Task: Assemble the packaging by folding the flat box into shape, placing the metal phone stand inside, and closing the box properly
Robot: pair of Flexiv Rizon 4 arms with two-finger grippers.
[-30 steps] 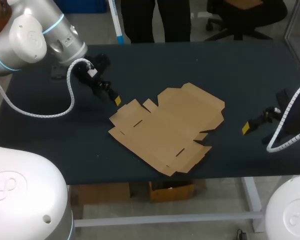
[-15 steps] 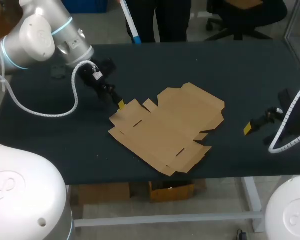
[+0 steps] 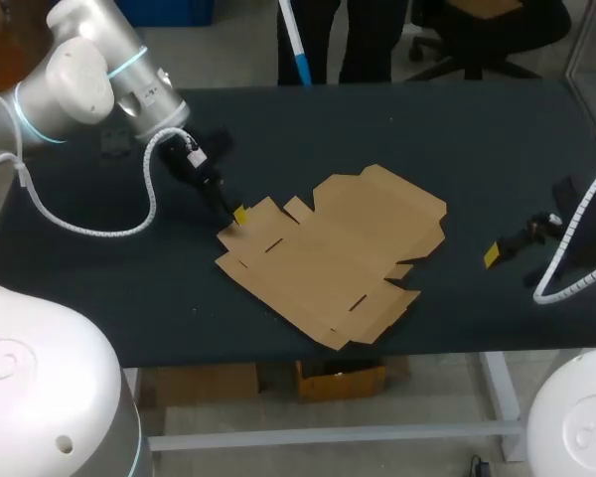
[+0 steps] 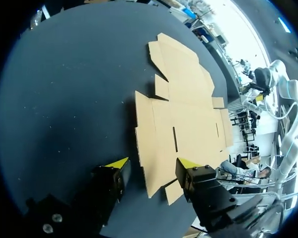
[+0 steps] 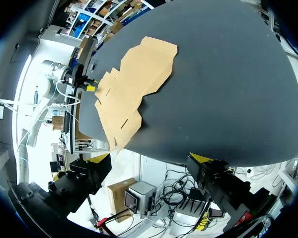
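The flat brown cardboard box (image 3: 333, 253) lies unfolded in the middle of the dark table. My left gripper (image 3: 238, 215) is at its left corner, tips down near the table. In the left wrist view the left gripper (image 4: 153, 163) is open. An end flap of the cardboard box (image 4: 184, 109) reaches in between the fingers, and the one finger (image 4: 118, 163) stands clear of its edge. My right gripper (image 3: 492, 254) hangs open to the right of the box, apart from it. From the right gripper (image 5: 150, 158) the cardboard box (image 5: 134, 84) lies to the left. I cannot make out a metal phone stand.
A small dark object (image 3: 112, 145) sits on the table at the far left, partly behind my left arm. The table's front edge (image 3: 278, 363) runs just below the box's near corner. Bare tabletop (image 3: 517, 149) lies at the back right.
My left gripper has moved down a little at the box's left corner. The right gripper and the box have stayed put.
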